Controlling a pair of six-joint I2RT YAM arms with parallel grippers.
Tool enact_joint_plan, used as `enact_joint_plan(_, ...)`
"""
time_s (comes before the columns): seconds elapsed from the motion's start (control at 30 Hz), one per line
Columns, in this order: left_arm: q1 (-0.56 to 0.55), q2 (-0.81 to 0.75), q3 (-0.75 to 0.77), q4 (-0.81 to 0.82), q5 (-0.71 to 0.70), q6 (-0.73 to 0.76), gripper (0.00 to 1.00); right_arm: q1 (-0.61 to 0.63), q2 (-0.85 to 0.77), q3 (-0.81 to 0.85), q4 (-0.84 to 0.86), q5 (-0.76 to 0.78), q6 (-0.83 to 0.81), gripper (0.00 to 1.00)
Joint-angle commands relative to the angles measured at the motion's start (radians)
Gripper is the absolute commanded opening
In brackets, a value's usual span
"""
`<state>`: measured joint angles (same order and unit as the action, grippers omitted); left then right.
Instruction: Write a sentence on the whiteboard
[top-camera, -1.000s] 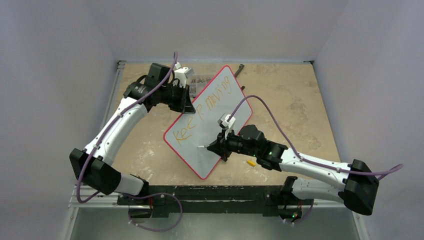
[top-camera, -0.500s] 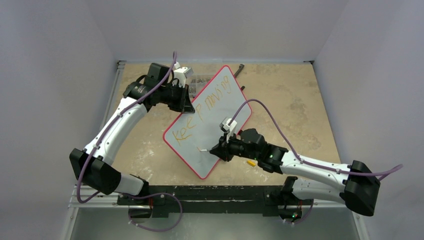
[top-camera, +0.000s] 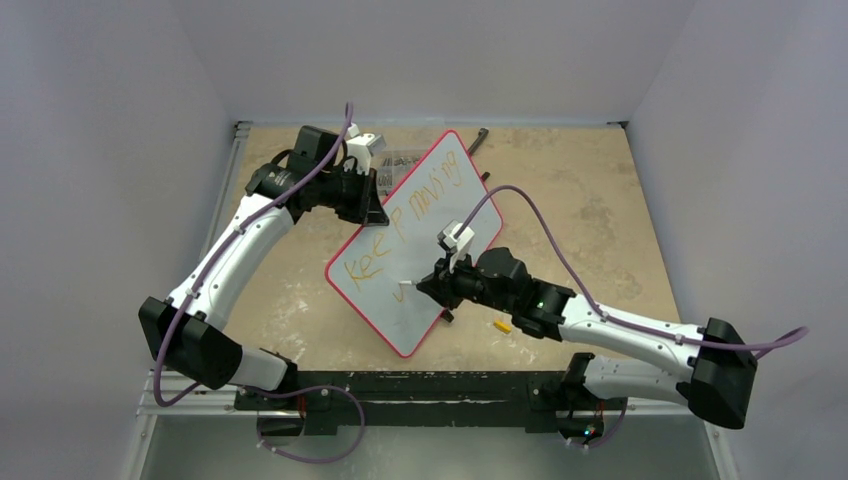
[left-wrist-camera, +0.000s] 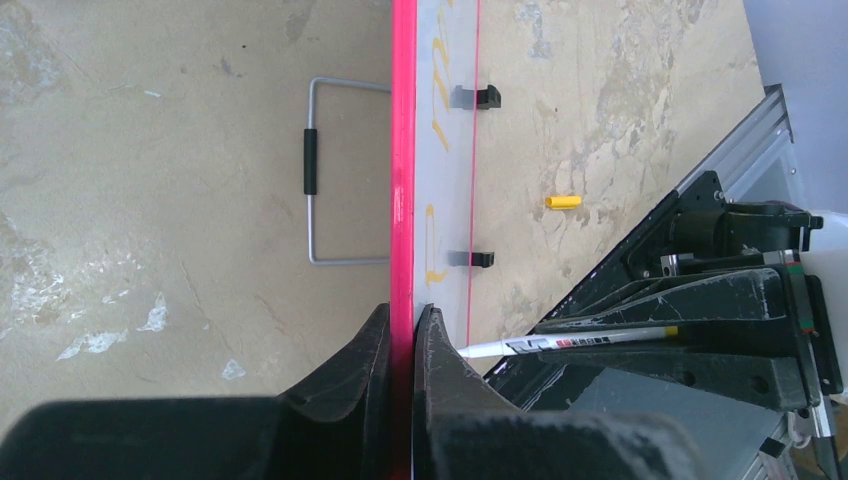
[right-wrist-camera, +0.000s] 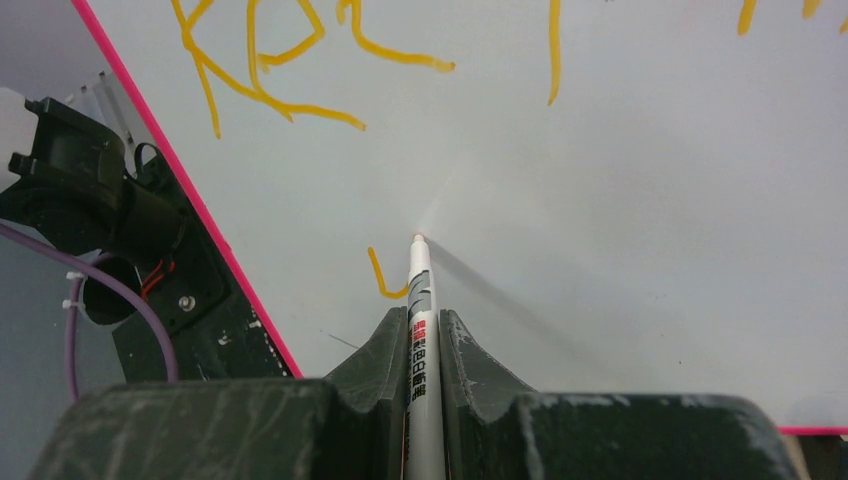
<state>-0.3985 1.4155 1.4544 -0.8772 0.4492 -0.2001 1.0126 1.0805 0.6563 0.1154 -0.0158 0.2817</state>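
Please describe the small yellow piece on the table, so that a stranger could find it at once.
Find the red-framed whiteboard in the middle of the table. Just past its edge that faces the right arm, close beside that arm, lies a short yellow cap. It alone is small, yellow and loose on the bare tabletop.

even bright light, perhaps overhead

The left arm (top-camera: 238, 248) is stretched way forward, left gripper (left-wrist-camera: 402, 318) pinched tight; the right arm (top-camera: 628, 335) folds in toward the middle, right gripper (right-wrist-camera: 425, 322) clamped too.
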Motion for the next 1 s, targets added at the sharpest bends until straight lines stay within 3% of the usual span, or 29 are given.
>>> enact_joint_plan(0.0,0.013,-0.007,-0.002,0.035,-0.139,0.071,0.00,-0.003,0.031,0.070,0.016,0.061,-0.035,0.00)
enact_joint_plan(0.7,0.013,-0.009,0.000,0.036,-0.144,0.073,0.00,-0.003,-0.047,-0.041,-0.034,0.082,0.009,0.00)
enact_joint_plan(0.97,0.013,-0.009,-0.002,0.036,-0.143,0.071,0.00,-0.003,-0.076,-0.008,-0.046,0.083,0.010,0.00)
